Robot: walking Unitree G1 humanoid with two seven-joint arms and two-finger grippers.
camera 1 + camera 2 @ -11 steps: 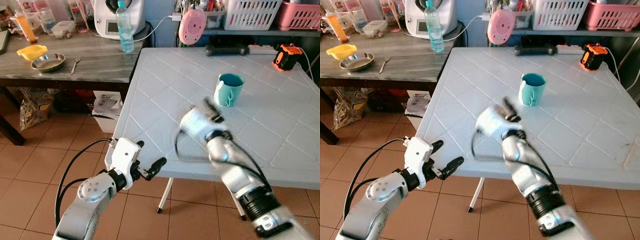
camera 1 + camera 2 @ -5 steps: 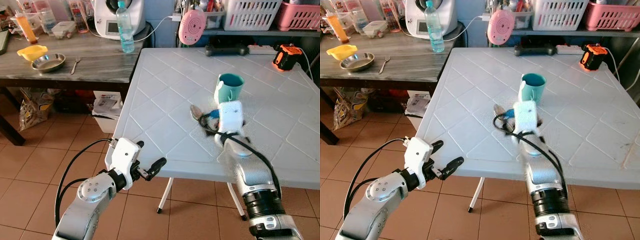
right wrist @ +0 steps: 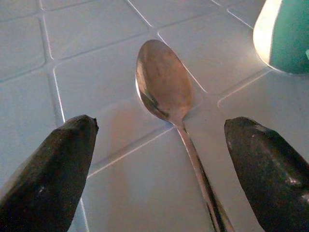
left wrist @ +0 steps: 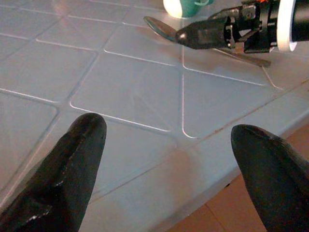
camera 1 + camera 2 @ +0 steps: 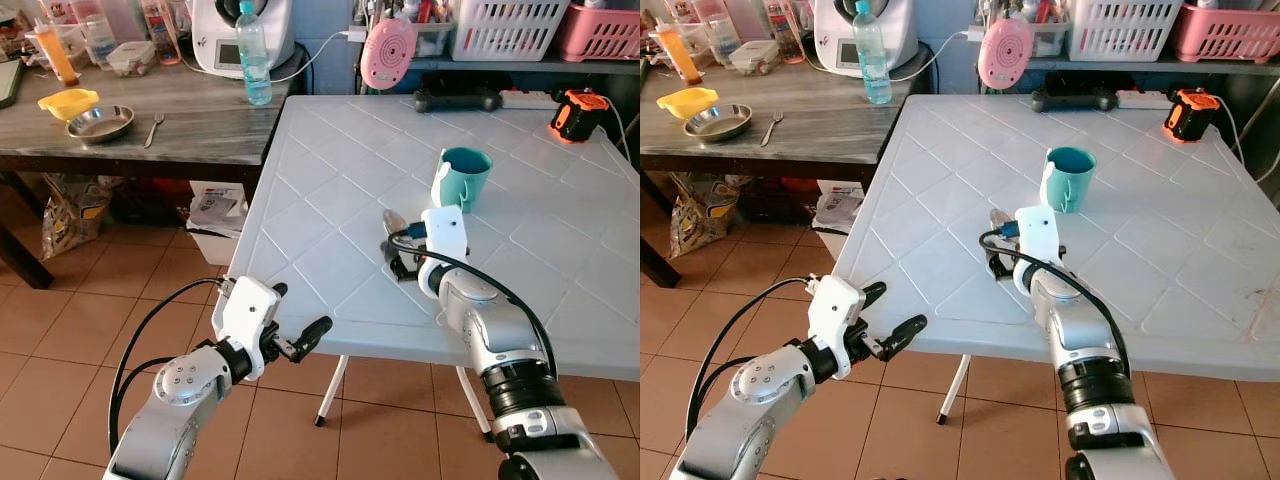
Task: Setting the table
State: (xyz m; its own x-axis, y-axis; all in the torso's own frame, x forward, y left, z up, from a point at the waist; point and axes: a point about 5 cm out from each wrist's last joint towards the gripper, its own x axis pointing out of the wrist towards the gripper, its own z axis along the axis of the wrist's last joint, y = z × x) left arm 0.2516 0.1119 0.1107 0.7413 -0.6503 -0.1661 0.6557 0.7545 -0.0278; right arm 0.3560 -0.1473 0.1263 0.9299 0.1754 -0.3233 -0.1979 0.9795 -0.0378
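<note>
The spoon (image 5: 392,222) lies flat on the white table (image 5: 330,200), near the teal cup (image 5: 461,178), under the right gripper (image 5: 402,256). From the right wrist, its fingers (image 3: 48,166) spread apart around it, not touching. The left gripper (image 5: 300,338) waits, fingers apart.

A home kitchen or dining corner, by the look of it: a white plastic table (image 5: 330,200) stands on terracotta floor tiles (image 5: 70,330). Just left of it, a wooden side table (image 5: 180,130) carries a kitchen appliance (image 5: 215,35), water bottle (image 5: 254,55), steel plate (image 5: 100,123) and fork (image 5: 153,129). Behind the white table sit laundry-style baskets (image 5: 505,25).
</note>
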